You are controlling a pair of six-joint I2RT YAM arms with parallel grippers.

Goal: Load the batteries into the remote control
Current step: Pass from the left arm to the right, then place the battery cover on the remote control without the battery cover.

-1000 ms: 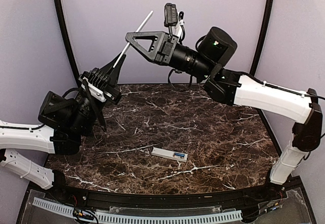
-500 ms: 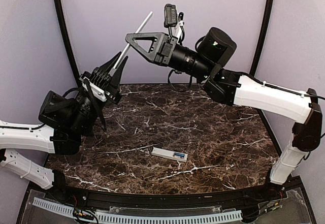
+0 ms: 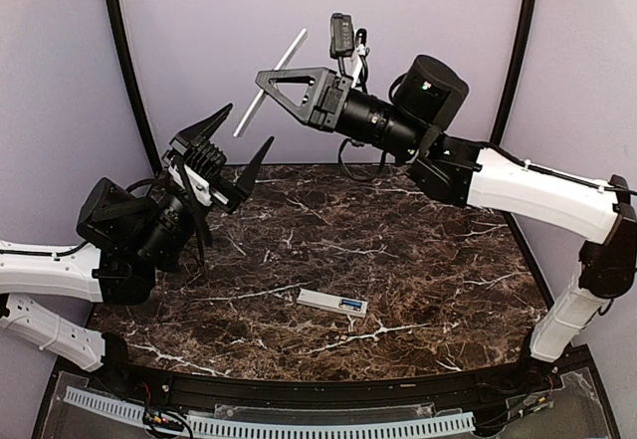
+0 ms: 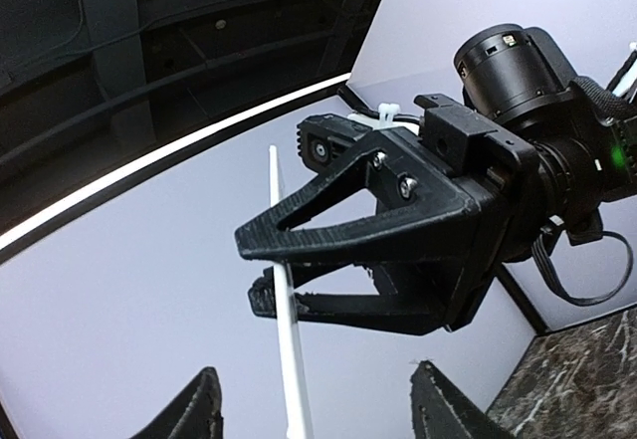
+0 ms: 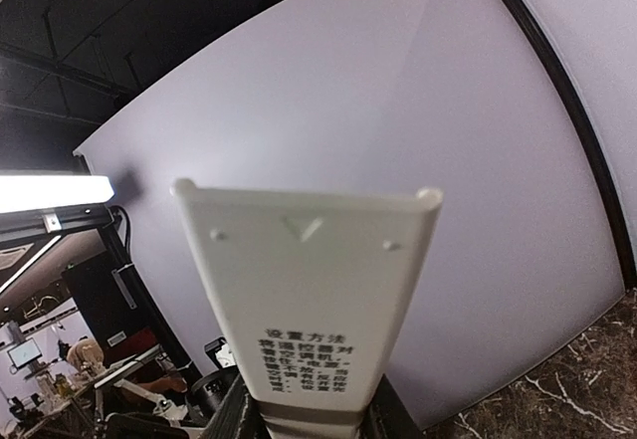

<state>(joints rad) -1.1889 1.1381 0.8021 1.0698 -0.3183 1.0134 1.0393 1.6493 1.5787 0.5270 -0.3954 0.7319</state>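
Remote control (image 3: 331, 303) shows only overhead; cover (image 5: 309, 290) print only at right wrist.

Top cam looks down on the table (image 3: 428, 250) from high at the near edge. Left wrist cam faces up at the right gripper (image 4: 249, 272), close. Right wrist cam's right up on the strip (image 5: 309, 290), which all three share.

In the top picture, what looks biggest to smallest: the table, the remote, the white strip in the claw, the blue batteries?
Biggest: table.
Then remote control and white strip: strip looks longer but thinner, held up high, so unsure.
Smallest: batteries.
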